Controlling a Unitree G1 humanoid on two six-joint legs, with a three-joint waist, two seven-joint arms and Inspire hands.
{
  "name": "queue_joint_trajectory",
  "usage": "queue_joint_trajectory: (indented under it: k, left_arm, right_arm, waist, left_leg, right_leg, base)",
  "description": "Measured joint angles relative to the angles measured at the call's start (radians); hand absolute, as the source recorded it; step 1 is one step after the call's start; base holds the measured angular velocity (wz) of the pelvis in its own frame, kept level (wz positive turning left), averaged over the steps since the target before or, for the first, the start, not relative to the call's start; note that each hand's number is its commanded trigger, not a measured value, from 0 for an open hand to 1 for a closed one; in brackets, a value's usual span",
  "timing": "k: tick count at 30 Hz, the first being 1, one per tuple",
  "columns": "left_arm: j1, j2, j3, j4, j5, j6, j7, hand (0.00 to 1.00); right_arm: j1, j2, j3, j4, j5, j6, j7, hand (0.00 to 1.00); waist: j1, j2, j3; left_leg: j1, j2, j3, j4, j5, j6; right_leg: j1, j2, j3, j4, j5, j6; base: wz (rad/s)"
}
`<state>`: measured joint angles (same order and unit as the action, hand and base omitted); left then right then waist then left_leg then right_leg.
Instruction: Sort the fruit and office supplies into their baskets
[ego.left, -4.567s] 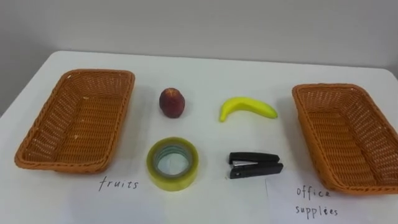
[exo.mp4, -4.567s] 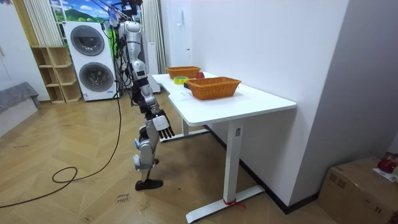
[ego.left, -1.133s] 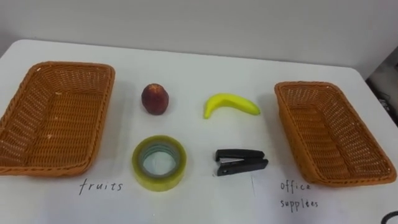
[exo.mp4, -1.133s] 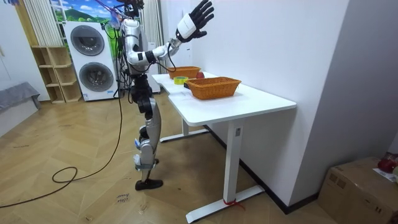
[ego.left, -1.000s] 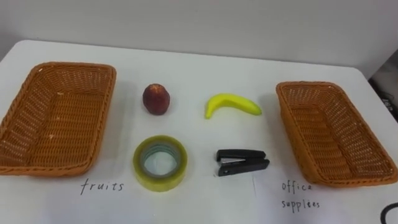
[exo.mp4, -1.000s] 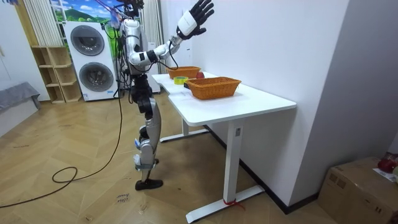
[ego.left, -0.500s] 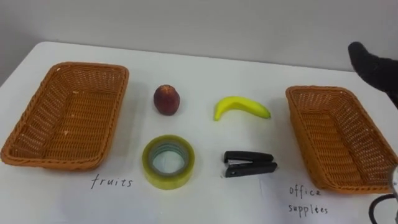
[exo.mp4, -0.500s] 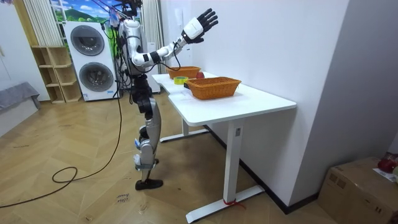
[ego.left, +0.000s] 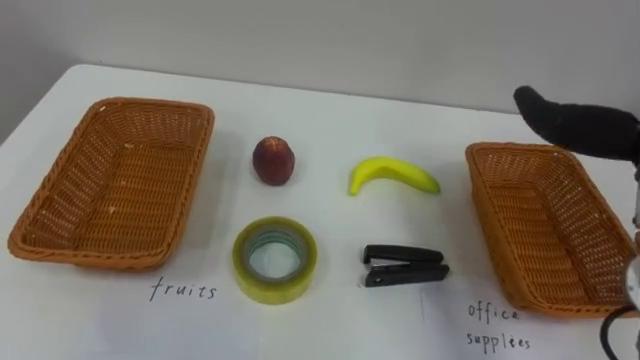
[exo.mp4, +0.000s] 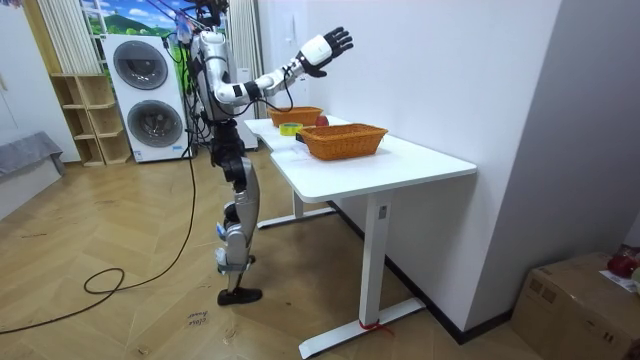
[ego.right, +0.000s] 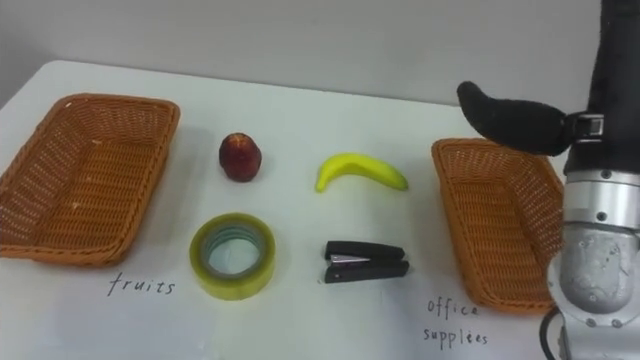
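Right hand (exo.mp4: 332, 43), fingers spread, raised over the office-supplies basket (ego.left: 545, 225); banana (ego.left: 392, 175) and stapler (ego.left: 404, 267) just left of that basket.

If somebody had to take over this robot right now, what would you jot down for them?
Hands: right hand open and empty, raised over the table near the right basket.
Between the baskets lie the red fruit, banana, tape roll and stapler.
Done: nothing; both baskets are empty.
Left: red fruit and banana to the left basket, tape roll and stapler to the right basket.
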<state>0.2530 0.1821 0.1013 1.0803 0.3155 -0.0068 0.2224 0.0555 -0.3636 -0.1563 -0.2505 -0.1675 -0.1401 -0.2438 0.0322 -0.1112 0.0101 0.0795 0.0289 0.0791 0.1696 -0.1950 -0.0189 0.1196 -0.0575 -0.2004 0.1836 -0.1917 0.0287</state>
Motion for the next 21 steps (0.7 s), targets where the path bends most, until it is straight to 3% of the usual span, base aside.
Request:
queue_joint_trajectory:
  k: [4, 11, 21]
  left_arm:
    - [-0.010, 0.003, -0.008, 0.000, 0.001, 0.003, -0.019, 0.00]
    - [-0.016, 0.013, -0.009, -0.001, 0.004, 0.003, -0.023, 0.00]
    - [-0.017, 0.028, -0.007, -0.021, 0.047, 0.001, -0.060, 0.00]
  right_arm:
    - [0.000, 0.000, 0.037, 0.020, 0.002, 0.032, 0.076, 0.00]
    - [0.000, -0.002, 0.062, 0.048, -0.013, 0.044, 0.182, 0.00]
    - [0.000, -0.003, 0.065, 0.048, -0.122, 0.046, 0.296, 0.00]
  waist:
    - [-0.001, -0.003, 0.0004]
    - [0.001, -0.016, 0.0010]
    - [0.007, -0.015, 0.0002]
  left_leg:
    - [0.000, 0.000, 0.000, 0.000, 0.000, 0.000]
    - [-0.001, 0.000, 0.000, 0.000, 0.000, 0.000]
    - [0.001, 0.000, 0.002, 0.002, 0.000, 0.000]
  right_leg:
    - [-0.001, 0.000, 0.000, 0.000, 0.000, 0.000]
    - [-0.002, 0.000, 0.000, 0.000, 0.000, 0.000]
    - [0.000, 0.000, 0.000, 0.000, 0.000, 0.000]
  base:
    - [0.00]
    - [0.00]
    - [0.00]
